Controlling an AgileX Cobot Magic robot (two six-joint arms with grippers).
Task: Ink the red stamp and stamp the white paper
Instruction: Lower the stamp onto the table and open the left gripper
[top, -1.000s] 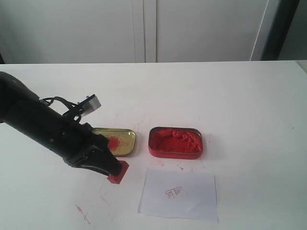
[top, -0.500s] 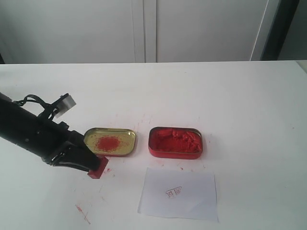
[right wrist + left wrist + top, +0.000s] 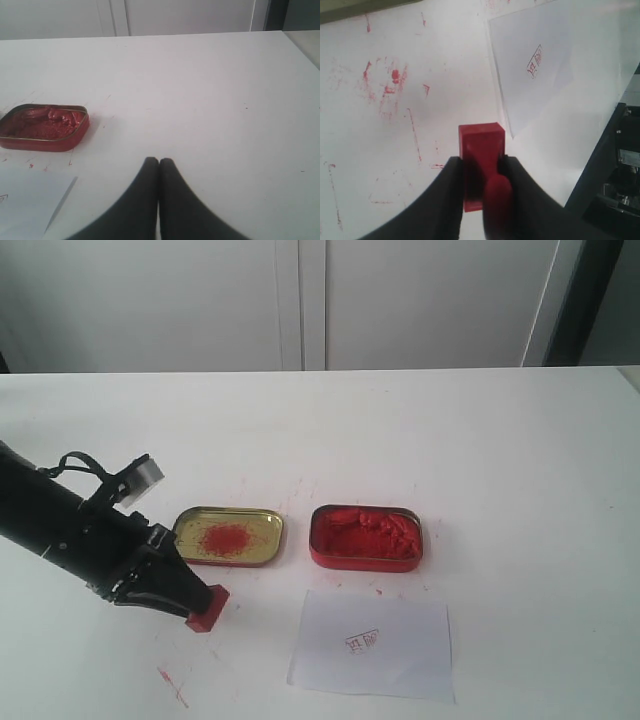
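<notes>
In the exterior view your left gripper [image 3: 190, 602] pinches the red stamp [image 3: 210, 608] low at the table [image 3: 500, 440], just in front of the gold lid [image 3: 228, 536] and left of the white paper [image 3: 370, 645] with its small red imprint. The left wrist view shows both fingers [image 3: 445, 200] clamped on the stamp's sides. In the right wrist view your right gripper [image 3: 159, 165] has its fingers pressed together, well apart from the ink tin [image 3: 42, 127].
</notes>
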